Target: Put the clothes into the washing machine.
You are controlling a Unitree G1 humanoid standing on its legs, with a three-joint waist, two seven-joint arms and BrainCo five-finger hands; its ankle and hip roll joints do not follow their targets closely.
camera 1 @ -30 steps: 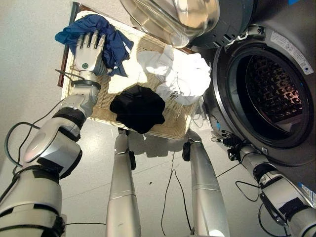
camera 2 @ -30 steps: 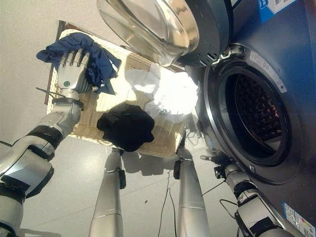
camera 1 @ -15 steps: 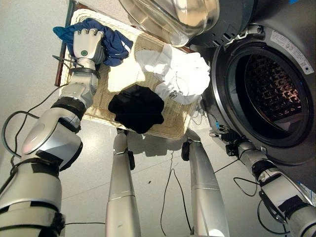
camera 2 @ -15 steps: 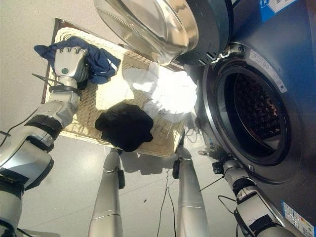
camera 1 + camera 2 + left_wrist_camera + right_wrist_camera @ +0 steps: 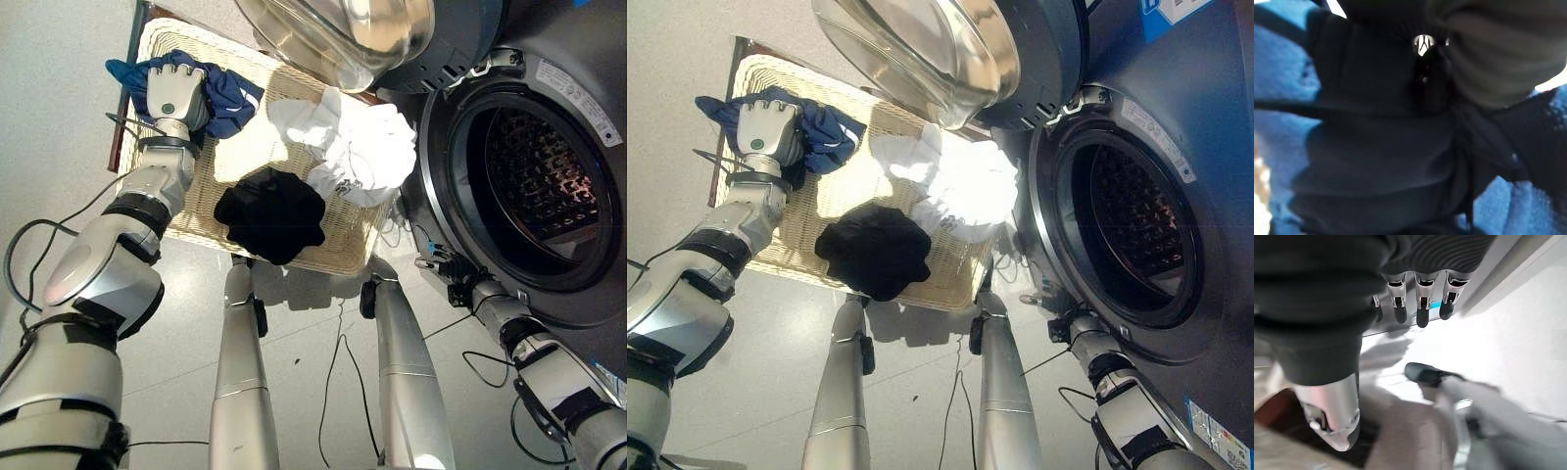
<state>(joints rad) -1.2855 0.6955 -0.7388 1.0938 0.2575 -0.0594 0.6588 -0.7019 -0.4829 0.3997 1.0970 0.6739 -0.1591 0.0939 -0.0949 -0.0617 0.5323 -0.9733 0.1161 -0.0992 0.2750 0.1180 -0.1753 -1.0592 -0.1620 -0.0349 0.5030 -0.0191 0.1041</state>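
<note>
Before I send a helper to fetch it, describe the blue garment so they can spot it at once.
Beside the washing machine with its open door stands a flat wicker basket. Three garments lie in it: a white one, a black one and the blue garment at the corner farthest from the machine. It alone is blue, with the left hand on it.

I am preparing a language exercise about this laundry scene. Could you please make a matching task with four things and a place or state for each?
Things:
1. blue garment
2. black garment
3. white garment
4. washing machine door

Places or states:
a. swung open, above the basket
b. in the basket, at its edge nearest the robot
c. under the left hand, fingers curled into it
d. in the basket, at the end beside the drum opening

Pairs: 1-c, 2-b, 3-d, 4-a
</note>
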